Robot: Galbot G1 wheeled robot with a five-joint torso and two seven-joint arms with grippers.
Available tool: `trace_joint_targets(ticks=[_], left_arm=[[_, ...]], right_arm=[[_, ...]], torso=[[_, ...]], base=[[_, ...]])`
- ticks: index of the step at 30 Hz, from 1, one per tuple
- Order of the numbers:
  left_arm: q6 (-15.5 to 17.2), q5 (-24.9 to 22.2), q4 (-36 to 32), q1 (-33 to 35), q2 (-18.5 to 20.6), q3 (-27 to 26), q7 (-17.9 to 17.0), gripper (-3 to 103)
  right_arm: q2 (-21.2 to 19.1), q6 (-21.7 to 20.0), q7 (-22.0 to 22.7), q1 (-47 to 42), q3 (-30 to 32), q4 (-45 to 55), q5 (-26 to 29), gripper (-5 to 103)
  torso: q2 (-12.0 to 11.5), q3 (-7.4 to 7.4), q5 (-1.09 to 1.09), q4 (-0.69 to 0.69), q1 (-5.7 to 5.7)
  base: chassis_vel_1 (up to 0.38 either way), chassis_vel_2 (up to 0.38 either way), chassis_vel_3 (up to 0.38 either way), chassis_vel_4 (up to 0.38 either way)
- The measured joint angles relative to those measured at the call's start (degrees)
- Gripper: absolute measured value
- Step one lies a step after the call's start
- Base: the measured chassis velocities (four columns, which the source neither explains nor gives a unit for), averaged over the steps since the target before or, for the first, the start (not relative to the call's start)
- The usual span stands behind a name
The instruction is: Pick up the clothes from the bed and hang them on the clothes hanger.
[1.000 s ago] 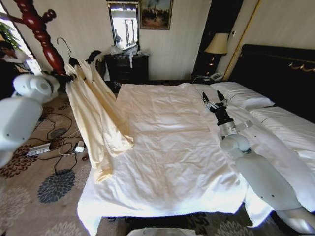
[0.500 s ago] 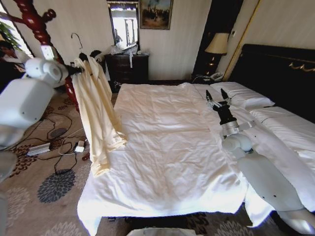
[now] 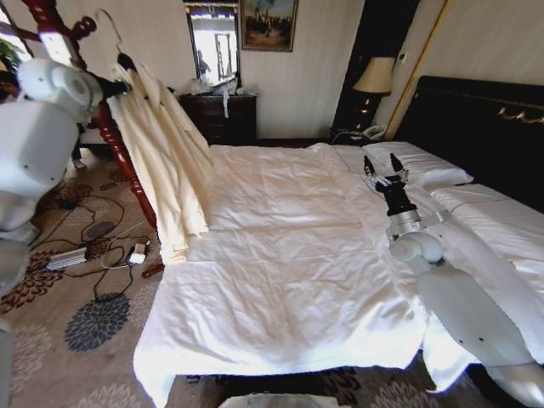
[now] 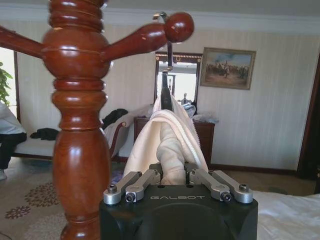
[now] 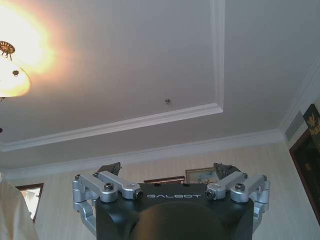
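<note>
The clothes (image 3: 166, 161), a pale cream long-sleeved garment, hang on the clothes hanger (image 3: 126, 61), off the left side of the bed (image 3: 280, 255). The hanger's silver hook (image 3: 105, 20) is up beside the red wooden coat stand (image 3: 119, 149). My left gripper (image 3: 117, 85) is shut on the garment's shoulder at the hanger. In the left wrist view the cloth (image 4: 170, 135) bunches between the fingers, and the hanger's black neck (image 4: 166, 95) rises to its hook (image 4: 161, 17) by the stand's knobbed peg (image 4: 150, 37). My right gripper (image 3: 384, 163) stands open above the bed near the pillows, fingers upward.
A dark dresser (image 3: 223, 117) stands by the far wall. Cables and a power strip (image 3: 66, 257) lie on the patterned carpet left of the bed. A lamp (image 3: 375, 76) and the dark headboard (image 3: 484, 127) are at the right.
My left arm has lifted the hanger and garment up and towards the coat stand; the hem has come off the bed's edge. The right gripper has drifted slightly towards the pillows.
</note>
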Motion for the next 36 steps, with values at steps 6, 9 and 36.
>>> trace_joint_targets(ticks=[6, 9, 36], left_arm=[[-1.66, -1.83, -3.22, 3.11, 3.46, -2.30, 0.46, 19], [-1.99, -2.07, -3.22, 3.04, 3.63, -2.50, 0.71, 19], [-3.57, -3.99, -13.23, 16.27, 8.76, -12.22, -4.63, 25]], right_arm=[[0.27, 0.03, -0.18, 0.00, -0.49, -0.35, -0.28, 100], [0.35, 0.03, -0.19, 0.01, -0.59, -0.35, -0.34, 100], [1.53, -0.27, 0.17, -0.31, -0.72, -0.21, -0.84, 100]], torso=[[0.00, 0.00, -0.04, 0.02, 0.00], [0.00, 0.00, 0.02, 0.02, 0.00], [0.00, 0.01, -0.07, 0.03, -0.01]], base=[[0.000, 0.000, 0.000, 0.000], [0.000, 0.000, 0.000, 0.000], [0.000, 0.000, 0.000, 0.000]])
